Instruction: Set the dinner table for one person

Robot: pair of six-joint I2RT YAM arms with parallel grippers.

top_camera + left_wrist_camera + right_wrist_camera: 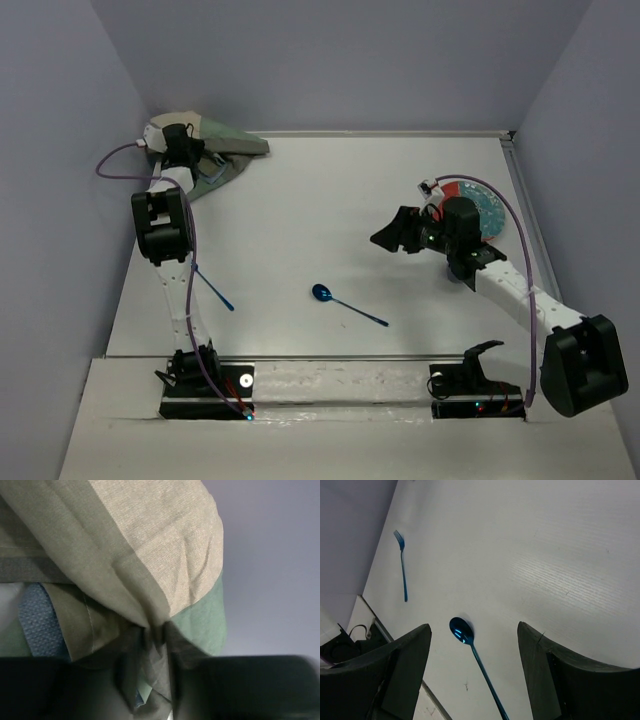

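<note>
At the far left corner of the dinner table, the left gripper is clamped on a bunched fold of the tan-and-green placemat. The left wrist view shows the cloth drawn in tight between the dark fingers. The step in hand looks like pulling this cloth out of the corner so it can be spread. It would go best with a low, steady drag toward the middle of the table, letting the free folds trail and open rather than lifting the heap. The side and back walls stand close here, so the only easy way out is toward the centre. A blue fork lies just beside the left arm, partly hidden by it, and a wide sweep could knock it. The middle is bare but for the blue spoon. To the right, the right gripper hovers with its jaws well apart, the spoon showing below it. The red-and-teal plate sits behind that arm, near the right wall.
</note>
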